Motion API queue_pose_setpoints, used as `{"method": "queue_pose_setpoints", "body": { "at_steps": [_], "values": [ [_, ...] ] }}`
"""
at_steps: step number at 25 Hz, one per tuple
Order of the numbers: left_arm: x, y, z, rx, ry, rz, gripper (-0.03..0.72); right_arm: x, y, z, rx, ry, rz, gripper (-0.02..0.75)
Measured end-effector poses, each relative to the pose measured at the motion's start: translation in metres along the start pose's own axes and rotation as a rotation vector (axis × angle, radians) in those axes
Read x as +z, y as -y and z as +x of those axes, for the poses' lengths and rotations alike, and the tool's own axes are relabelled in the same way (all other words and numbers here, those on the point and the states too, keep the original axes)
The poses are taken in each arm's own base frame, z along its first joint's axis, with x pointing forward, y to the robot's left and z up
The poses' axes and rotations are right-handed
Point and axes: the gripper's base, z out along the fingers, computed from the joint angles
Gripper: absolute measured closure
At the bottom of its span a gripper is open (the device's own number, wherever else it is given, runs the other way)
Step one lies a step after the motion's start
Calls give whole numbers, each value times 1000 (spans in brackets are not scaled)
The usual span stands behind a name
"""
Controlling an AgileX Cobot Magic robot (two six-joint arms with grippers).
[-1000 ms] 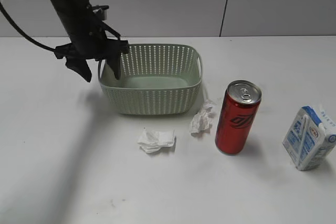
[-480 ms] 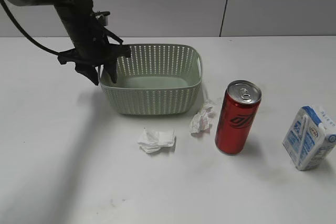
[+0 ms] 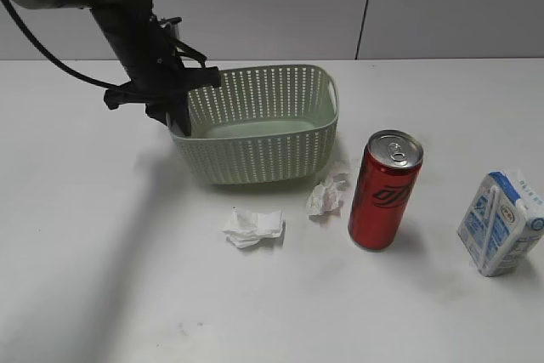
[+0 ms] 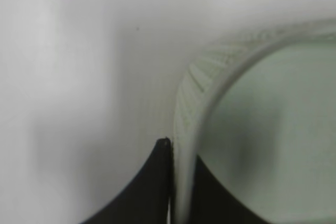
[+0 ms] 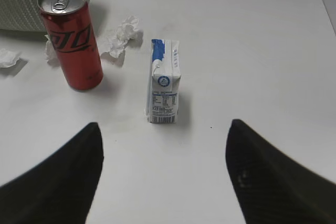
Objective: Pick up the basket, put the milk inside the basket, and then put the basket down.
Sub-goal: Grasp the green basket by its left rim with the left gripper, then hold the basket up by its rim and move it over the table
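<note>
At the upper left of the exterior view the left gripper (image 3: pixel 174 112) is clamped on the left rim of the basket (image 3: pixel 259 138), one finger inside and one outside the wall; the basket still sits on the table (image 3: pixel 102 252). The milk (image 3: pixel 501 223) stands at the right edge, well apart from the basket, with a red can (image 3: pixel 384 190) between them. Two crumpled tissues (image 3: pixel 253 227) lie in front of the basket. In the right wrist view the right gripper (image 5: pixel 163 177) hangs wide open short of the carton
</note>
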Motion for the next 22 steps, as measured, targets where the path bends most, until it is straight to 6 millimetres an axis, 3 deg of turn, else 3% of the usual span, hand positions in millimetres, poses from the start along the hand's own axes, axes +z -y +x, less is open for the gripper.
{"method": "queue_pose_setpoints", "body": {
  "at_steps": [13,17,22],
  "values": [
    [-88,8,22,42,51,-33,683,0,0,0,0,0,0,166],
    [-97,7,52,49,54,-57,683,0,0,0,0,0,0,166],
    [-101,-12,100,30,60,-61,683,0,0,0,3,0,-1,166]
  ]
}}
